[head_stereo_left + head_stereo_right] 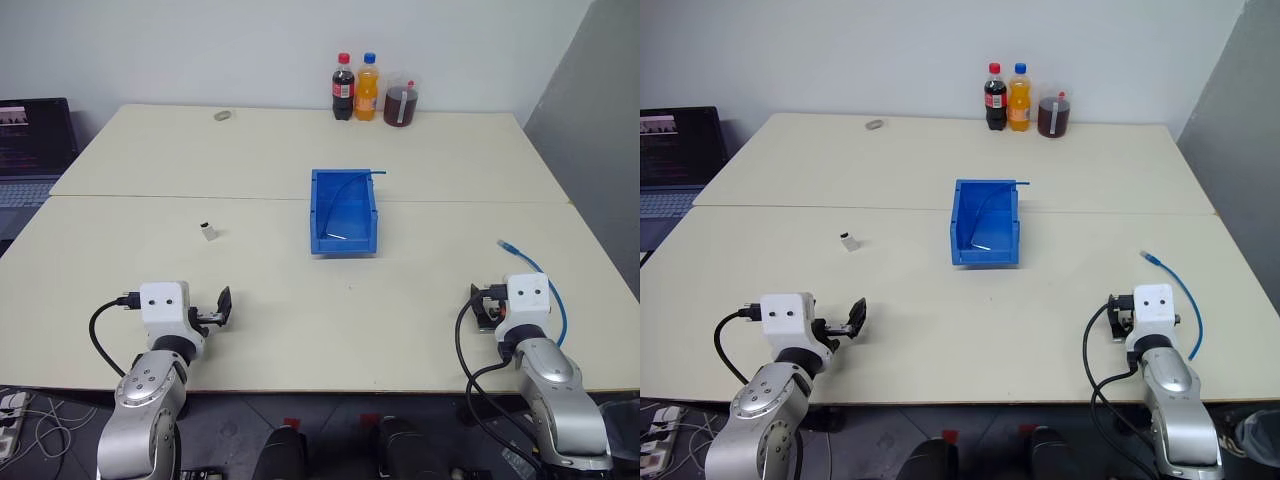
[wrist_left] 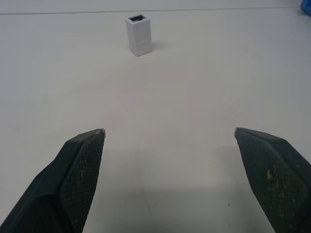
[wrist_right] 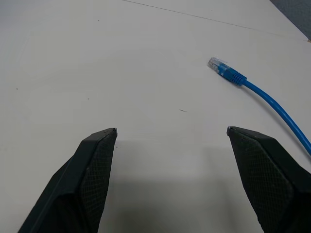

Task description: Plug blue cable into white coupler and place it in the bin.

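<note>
Now I see both claws spread wide and empty: left gripper (image 2: 169,132) facing the upright white coupler (image 2: 139,34), right gripper (image 3: 171,130) near the blue cable (image 3: 262,94); bin (image 1: 322,212) sits centre.

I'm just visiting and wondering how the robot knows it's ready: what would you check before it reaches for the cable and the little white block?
1. Left hand open and empty: ok.
2. Right hand open and empty: ok.
3. White coupler standing upright on the table, ahead of the left hand, nothing touching it: ok.
4. Blue cable lying loose on the table, its clear plug free and ahead of the right hand: ok.
5. Bin open at the top and between the two arms: ok.
6. Bin empty: not ok; a thin blue strand seems to lie in it.
</note>
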You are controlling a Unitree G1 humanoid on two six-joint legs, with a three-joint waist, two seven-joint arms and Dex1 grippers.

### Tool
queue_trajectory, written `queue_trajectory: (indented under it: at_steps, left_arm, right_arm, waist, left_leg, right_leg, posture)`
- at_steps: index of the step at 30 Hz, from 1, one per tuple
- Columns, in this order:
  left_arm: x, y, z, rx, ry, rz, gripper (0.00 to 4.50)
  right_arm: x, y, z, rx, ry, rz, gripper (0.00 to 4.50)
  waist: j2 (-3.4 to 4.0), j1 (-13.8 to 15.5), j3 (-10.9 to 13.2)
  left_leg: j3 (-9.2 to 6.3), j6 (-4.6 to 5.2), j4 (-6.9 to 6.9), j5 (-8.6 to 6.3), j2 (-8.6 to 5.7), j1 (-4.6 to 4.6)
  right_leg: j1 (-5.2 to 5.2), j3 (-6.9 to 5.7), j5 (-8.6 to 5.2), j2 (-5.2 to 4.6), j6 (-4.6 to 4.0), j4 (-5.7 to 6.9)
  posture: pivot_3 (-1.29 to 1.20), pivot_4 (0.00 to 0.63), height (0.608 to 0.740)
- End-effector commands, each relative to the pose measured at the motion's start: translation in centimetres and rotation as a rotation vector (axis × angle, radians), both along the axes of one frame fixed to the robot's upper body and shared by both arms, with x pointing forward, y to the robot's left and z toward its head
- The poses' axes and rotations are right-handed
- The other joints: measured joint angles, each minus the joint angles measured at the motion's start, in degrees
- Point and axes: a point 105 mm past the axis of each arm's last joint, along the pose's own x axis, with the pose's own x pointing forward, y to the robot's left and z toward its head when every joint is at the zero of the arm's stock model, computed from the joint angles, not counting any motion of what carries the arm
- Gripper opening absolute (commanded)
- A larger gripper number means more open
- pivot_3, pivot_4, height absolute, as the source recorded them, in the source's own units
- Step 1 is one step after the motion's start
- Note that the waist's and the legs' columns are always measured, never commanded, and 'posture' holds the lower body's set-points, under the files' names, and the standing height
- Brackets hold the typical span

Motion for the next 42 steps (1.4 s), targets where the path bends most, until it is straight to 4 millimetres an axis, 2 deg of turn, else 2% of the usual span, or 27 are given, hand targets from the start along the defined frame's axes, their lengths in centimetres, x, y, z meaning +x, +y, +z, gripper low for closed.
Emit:
queue_trajectory:
  at_steps: [1,5,9,12,16,20,23,27,29,33,37,39,42]
  left_arm:
    - [0.1,-0.4,1.1,0.010,-0.046,0.002,4.50]
    - [1.1,-1.7,1.6,0.044,-0.056,-0.084,4.50]
    - [3.3,-5.7,3.4,0.076,-0.088,-0.360,4.50]
    - [4.8,-11.0,5.8,0.099,-0.134,-0.690,4.50]
    - [5.2,-18.1,8.4,0.154,-0.196,-1.110,4.50]
    - [4.5,-23.4,8.3,0.202,-0.183,-1.454,4.50]
    - [3.6,-26.4,7.7,0.214,-0.155,-1.645,4.50]
    - [3.8,-28.1,6.9,0.245,-0.149,-1.702,4.50]
    - [4.1,-28.5,6.5,0.251,-0.145,-1.689,4.50]
    - [4.0,-28.6,6.2,0.244,-0.142,-1.688,4.50]
    - [4.0,-28.1,6.1,0.239,-0.137,-1.664,4.50]
    - [3.9,-27.7,5.9,0.239,-0.129,-1.651,4.50]
    - [3.7,-27.4,5.5,0.243,-0.122,-1.636,4.50]
  right_arm:
    - [-0.2,-0.1,1.4,-0.013,-0.052,-0.018,3.85]
    - [-0.4,0.1,2.0,-0.035,-0.071,-0.007,3.85]
    - [-0.4,-0.6,2.8,-0.074,-0.091,-0.020,3.85]
    - [-0.3,-1.8,3.9,-0.119,-0.117,-0.029,3.85]
    - [0.2,-4.9,5.0,-0.157,-0.112,-0.050,3.85]
    - [1.0,-8.6,5.2,-0.153,-0.038,-0.031,3.85]
    - [2.0,-10.9,5.5,-0.144,0.019,0.025,3.85]
    - [3.5,-13.1,5.2,-0.054,0.100,0.083,3.85]
    - [4.3,-13.2,4.8,-0.026,0.135,0.139,3.85]
    - [5.5,-11.9,4.0,0.102,0.182,0.278,3.85]
    - [6.4,-10.9,3.9,0.139,0.189,0.354,3.85]
    - [6.7,-10.8,3.1,0.117,0.222,0.365,3.85]
    - [6.5,-11.9,0.7,0.085,0.330,0.298,3.85]
  waist:
    - [0.00,0.00,0.00]
    - [0.00,0.06,0.00]
    - [-0.01,0.21,-0.01]
    - [0.00,0.28,0.00]
    - [0.00,0.24,-0.01]
    - [0.01,0.20,-0.01]
    - [0.03,-0.25,0.01]
    - [0.05,-0.80,0.04]
    - [0.04,-0.91,0.04]
    - [0.02,-1.35,0.06]
    - [0.04,-1.37,0.06]
    - [0.04,-1.36,0.06]
    - [0.05,-1.35,0.06]
  left_leg:
    - [0.00,0.00,0.00,0.00,0.00,0.00]
    - [0.00,0.00,0.00,0.00,0.00,-0.01]
    - [-0.05,0.00,0.02,0.00,-0.02,-0.01]
    - [-0.06,-0.01,0.04,0.01,-0.05,-0.05]
    - [0.01,-0.01,0.08,0.01,-0.12,-0.07]
    - [0.11,0.00,0.08,0.00,-0.17,-0.05]
    - [0.15,0.04,0.04,-0.01,-0.17,0.04]
    - [0.23,0.10,0.00,-0.01,-0.15,0.15]
    - [0.29,0.11,-0.01,-0.01,-0.14,0.32]
    - [0.51,0.35,-0.04,-0.14,-0.13,0.73]
    - [0.66,0.35,-0.01,-0.15,-0.15,0.74]
    - [0.67,0.35,0.00,-0.15,-0.16,0.74]
    - [0.68,0.35,0.01,-0.15,-0.15,0.75]
  right_leg:
    - [0.00,0.00,0.00,0.00,0.00,0.00]
    - [0.00,0.00,0.00,0.00,0.00,0.00]
    - [0.01,-0.05,0.01,0.00,0.01,0.01]
    - [0.01,-0.07,0.02,-0.01,0.03,0.01]
    - [0.06,-0.01,0.07,-0.04,0.06,-0.07]
    - [0.12,0.06,0.20,-0.06,-0.14,-0.13]
    - [0.17,0.12,0.17,-0.03,-0.20,-0.17]
    - [0.15,0.31,0.15,0.07,-0.22,-0.11]
    - [0.24,0.40,0.11,0.10,-0.16,-0.08]
    - [0.50,0.75,-0.01,0.19,0.04,-0.09]
    - [0.49,0.93,0.05,0.17,0.04,-0.09]
    - [0.49,0.95,0.06,0.16,0.05,-0.10]
    - [0.49,0.96,0.07,0.16,0.05,-0.10]
  posture:
    - [0.00,0.150,0.740]
    - [0.00,0.150,0.740]
    - [0.00,0.150,0.740]
    - [0.00,0.150,0.740]
    - [0.00,0.150,0.740]
    - [0.00,0.150,0.740]
    - [0.00,0.150,0.740]
    - [0.00,0.150,0.740]
    - [0.00,0.150,0.740]
    - [0.00,0.150,0.740]
    - [0.00,0.150,0.740]
    - [0.00,0.150,0.740]
    - [0.00,0.150,0.740]
